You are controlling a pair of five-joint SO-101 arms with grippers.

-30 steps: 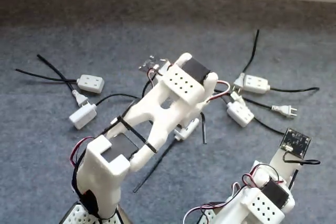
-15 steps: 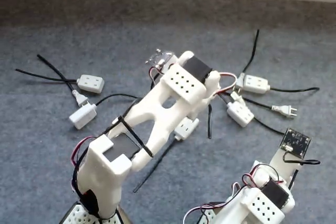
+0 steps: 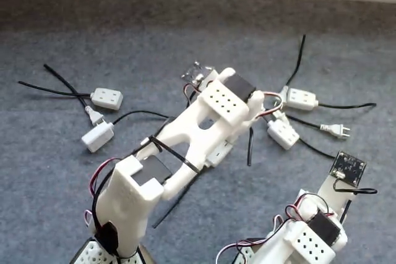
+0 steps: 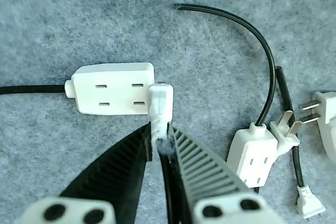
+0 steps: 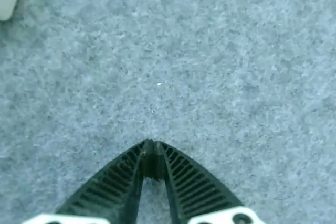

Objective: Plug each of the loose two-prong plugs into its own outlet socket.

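Note:
My left gripper is shut on the cord end of a white two-prong plug. The plug's head lies against the side of a white outlet block on the grey carpet; I cannot tell whether its prongs are in a socket. In the high view the left arm covers this gripper, and part of the outlet block peeks out beneath it. A second outlet block lies nearby with a loose plug touching it. My right gripper is shut on nothing, just above bare carpet.
Two more outlet blocks lie at the left with crossing black cords. At the right are an outlet block, another outlet block and a loose plug. A small black board sits on the right arm.
The left arm has swung to the right and slightly away, carrying the plug. Its loose black cord end has moved right with it. The right arm has stayed still.

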